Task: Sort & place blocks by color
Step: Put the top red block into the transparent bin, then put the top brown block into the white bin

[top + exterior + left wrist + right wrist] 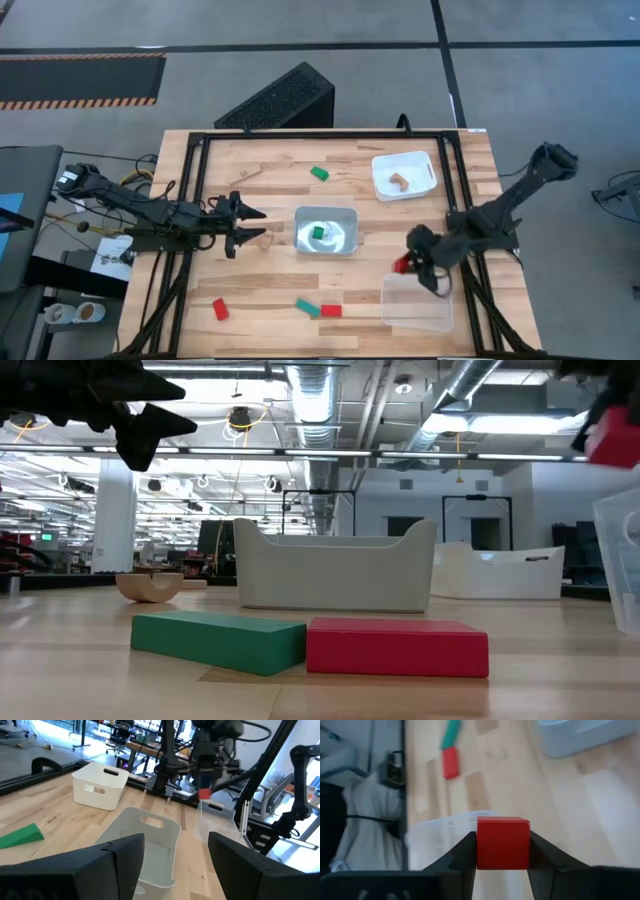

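— Nearest the low camera lie a flat green block (218, 639) and a flat red block (397, 647), touching; what could go wrong?

— Left gripper (243, 225) waits, jaws apart, beside the grey tray (300, 240); right gripper (503, 851) clamps a red cube (503, 843) by the clear tray (417, 303); letting go too soon drops it outside.

— Count?

— Three red, three green, three wooden pieces (400, 182).

No text, label, brand, number or sign can be read in any view; none shows on the blocks, the trays, the table or the arms, and a small green lit panel far back in the room is too small to make out.
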